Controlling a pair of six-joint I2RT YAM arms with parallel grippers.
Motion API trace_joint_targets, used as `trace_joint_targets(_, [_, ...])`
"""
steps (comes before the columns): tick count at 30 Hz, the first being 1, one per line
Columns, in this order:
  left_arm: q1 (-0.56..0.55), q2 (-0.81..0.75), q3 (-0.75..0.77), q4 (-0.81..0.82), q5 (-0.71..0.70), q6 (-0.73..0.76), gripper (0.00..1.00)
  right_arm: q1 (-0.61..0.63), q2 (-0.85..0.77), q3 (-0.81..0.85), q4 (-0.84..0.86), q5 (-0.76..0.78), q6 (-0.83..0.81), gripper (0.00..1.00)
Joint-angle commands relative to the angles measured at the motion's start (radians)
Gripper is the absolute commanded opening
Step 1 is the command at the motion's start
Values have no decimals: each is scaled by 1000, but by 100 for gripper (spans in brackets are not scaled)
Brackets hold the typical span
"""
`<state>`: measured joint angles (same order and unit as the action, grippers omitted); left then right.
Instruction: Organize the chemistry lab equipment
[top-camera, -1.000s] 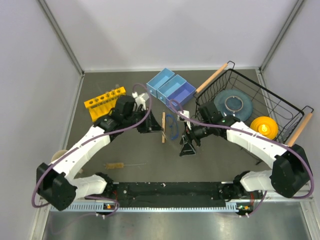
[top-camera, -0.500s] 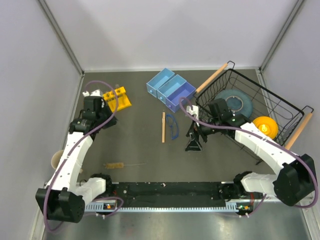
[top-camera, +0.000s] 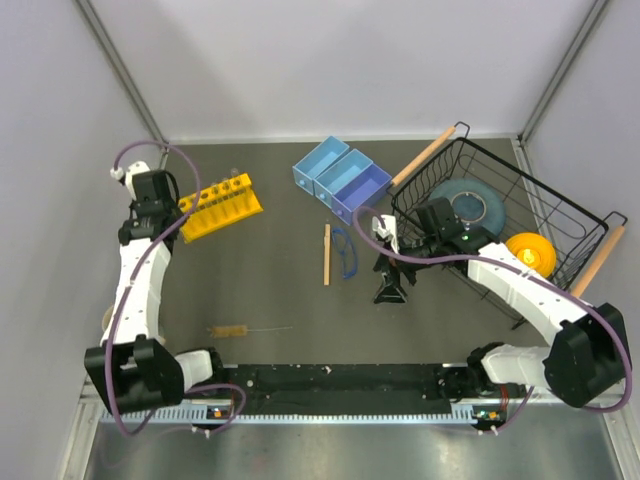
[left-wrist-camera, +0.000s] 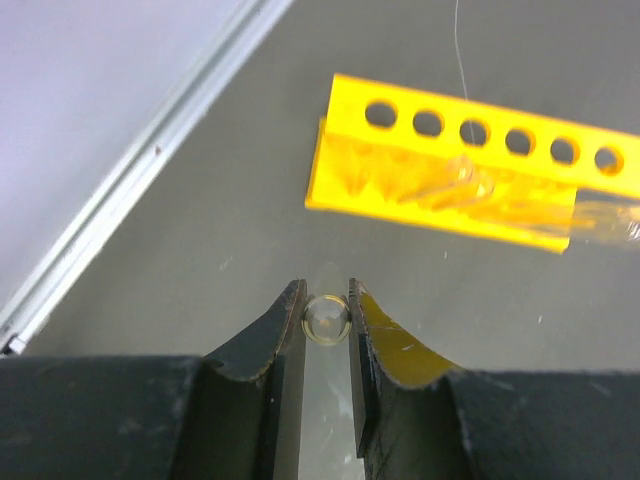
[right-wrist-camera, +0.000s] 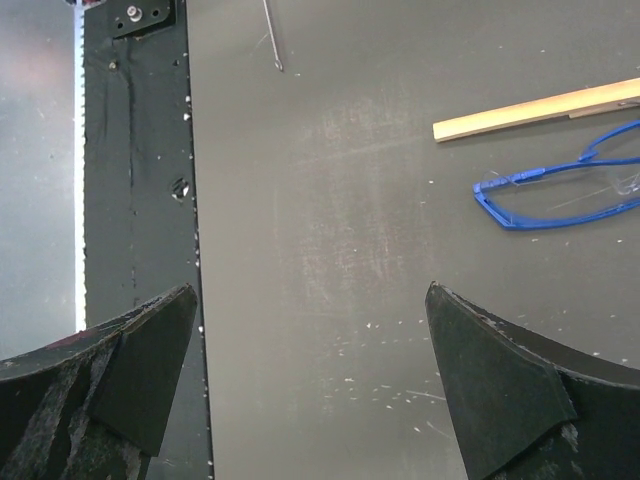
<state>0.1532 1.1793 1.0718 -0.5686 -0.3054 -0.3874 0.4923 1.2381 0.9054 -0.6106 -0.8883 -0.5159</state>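
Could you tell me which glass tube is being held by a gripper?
The tube pinched in the left gripper; the others sit at the yellow rack.

In my right wrist view, the wooden stick (right-wrist-camera: 540, 112) and safety glasses (right-wrist-camera: 556, 198) run off the right edge. In my left wrist view, the glass tube (left-wrist-camera: 326, 320) shows end-on only; the yellow rack (left-wrist-camera: 450, 175) is cropped right.

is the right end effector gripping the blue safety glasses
No, the right end effector is wide open and empty, and the safety glasses lie apart from it beside the wooden stick.
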Motion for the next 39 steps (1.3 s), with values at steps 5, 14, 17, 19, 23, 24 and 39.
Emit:
trace_joint_targets(5, [39,152,186,142,-47,47,2,-8,-39,9,-5,40,-98,99])
trace_joint_targets(14, [42,223,247,144,-8,41,2,-9,-17,7,-8,55,-107,99])
trace_joint_targets(17, [40,238,251,147,-1,47,2,-8,-12,6,-11,54,-107,99])
trace_joint_targets(19, [40,250,251,148,2,51,2,-9,-12,6,-12,54,-108,99])
trace_joint_targets(23, [40,266,252,154,-1,58,3,-8,-5,6,-14,55,-111,99])
trace_joint_targets(24, [40,270,252,159,-3,61,3,-9,-6,6,-12,54,-111,99])
trace_joint_targets(39, [40,313,263,176,14,70,3,-8,15,7,-21,49,-118,99])
